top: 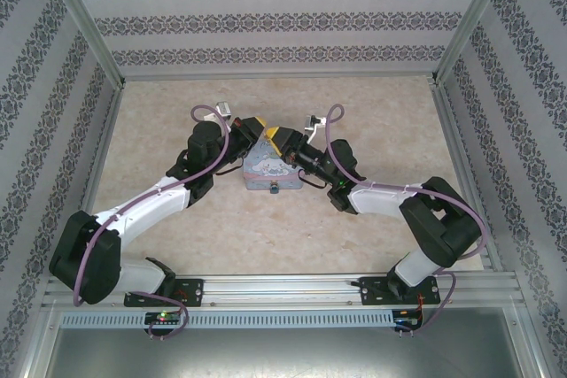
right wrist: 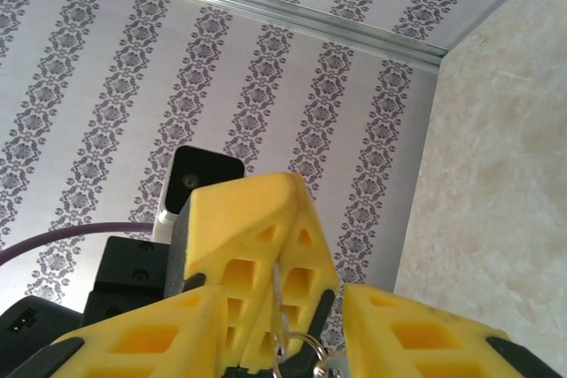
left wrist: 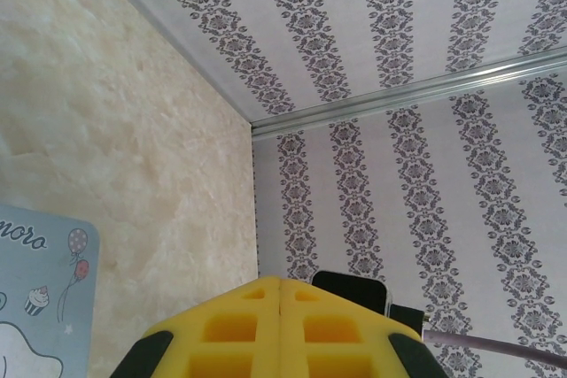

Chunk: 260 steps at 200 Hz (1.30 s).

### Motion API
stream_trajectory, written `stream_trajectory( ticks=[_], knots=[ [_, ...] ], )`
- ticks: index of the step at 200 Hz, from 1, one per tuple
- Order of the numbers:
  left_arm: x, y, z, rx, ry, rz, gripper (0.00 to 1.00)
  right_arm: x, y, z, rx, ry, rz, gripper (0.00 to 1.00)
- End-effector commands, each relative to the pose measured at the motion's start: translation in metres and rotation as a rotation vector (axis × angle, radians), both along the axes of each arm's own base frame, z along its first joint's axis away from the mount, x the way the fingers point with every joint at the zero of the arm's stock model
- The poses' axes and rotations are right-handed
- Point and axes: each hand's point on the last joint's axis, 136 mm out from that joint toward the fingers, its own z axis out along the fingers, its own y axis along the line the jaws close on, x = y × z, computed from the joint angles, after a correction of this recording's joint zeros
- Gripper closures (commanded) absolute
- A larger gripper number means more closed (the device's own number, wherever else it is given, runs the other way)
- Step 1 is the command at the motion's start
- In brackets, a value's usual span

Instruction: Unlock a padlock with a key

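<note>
The tabletop [top: 177, 245] is cream-beige with a faint marbled mottle. The walls [top: 266, 6] are pale grey-white, banded with stripes of dark damask florets. The frame rails [top: 283, 288] are plain silver. The left arm [top: 146, 205] and right arm [top: 381, 199] are white and black, each trailing a mauve cable [top: 211, 111]. The left gripper [top: 257, 132] and right gripper [top: 278, 138] have bright yellow fingers on black. The tin box [top: 264, 168] is pastel blue, printed with a balloon, a cupcake and a white cartoon figure. The key [right wrist: 278, 294] is pale silver.
</note>
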Motion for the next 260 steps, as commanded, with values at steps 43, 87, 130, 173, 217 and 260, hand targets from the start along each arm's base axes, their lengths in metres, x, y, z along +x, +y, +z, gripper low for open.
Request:
stream_trajectory(
  ticks=[43,87,130,173,217,260],
  knots=[
    [-0.005,-0.001,0.02,-0.036,-0.067,0.002,1.0,0.001,0.007,0.02,0.055,-0.058,-0.001,0.65],
    [-0.006,-0.001,0.02,-0.032,-0.068,0.003,1.0,0.002,0.011,0.018,0.055,-0.054,0.007,0.72],
    [-0.006,0.0,0.02,-0.024,-0.072,0.011,1.0,0.0,0.013,0.014,0.057,-0.045,0.015,0.73],
    [-0.006,0.0,0.022,-0.018,-0.078,0.014,1.0,-0.003,0.016,0.01,0.054,-0.041,0.024,0.73],
    [-0.006,0.001,0.021,-0.014,-0.078,0.018,1.0,-0.003,0.014,0.006,0.052,-0.034,0.012,0.76],
    [-0.008,0.003,0.021,-0.01,-0.079,0.021,1.0,0.001,0.005,0.008,0.062,-0.033,-0.013,0.76]
  ],
)
